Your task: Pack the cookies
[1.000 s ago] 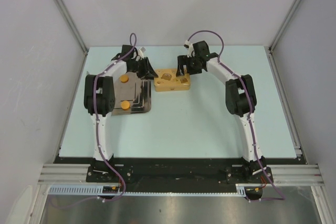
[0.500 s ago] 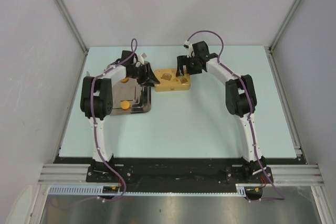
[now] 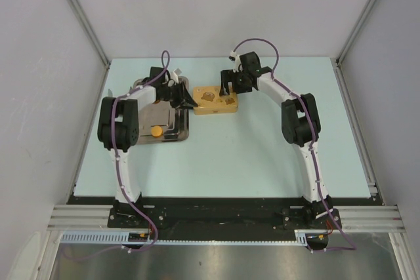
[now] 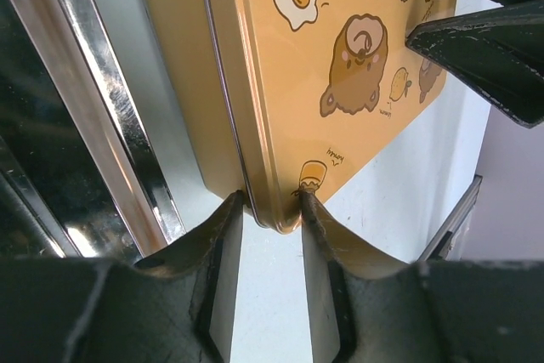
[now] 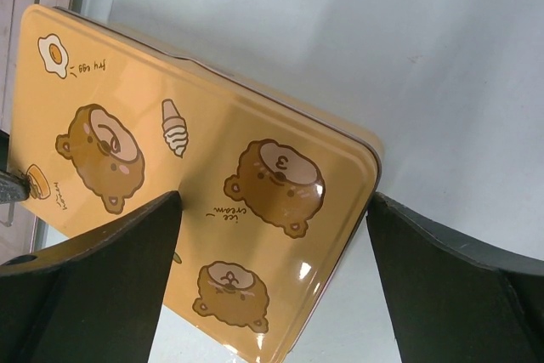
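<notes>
Nearby, lidded tin (image 3: pixel 213 100), cookie (image 3: pixel 156 131) on tray (image 3: pixel 182 133)

pale green table (image 3: pixel 230 162), grey walls (image 3: pixel 216 4)

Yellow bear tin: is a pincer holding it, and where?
The left pincer seems to pinch the yellow tin by a lid corner; the right pincer straddles it, open.

White arms (image 3: pixel 126 175) with black joints (image 3: pixel 120 126), purple cables (image 3: pixel 262 39) and matte black fingers (image 4: pixel 212 269).
</notes>
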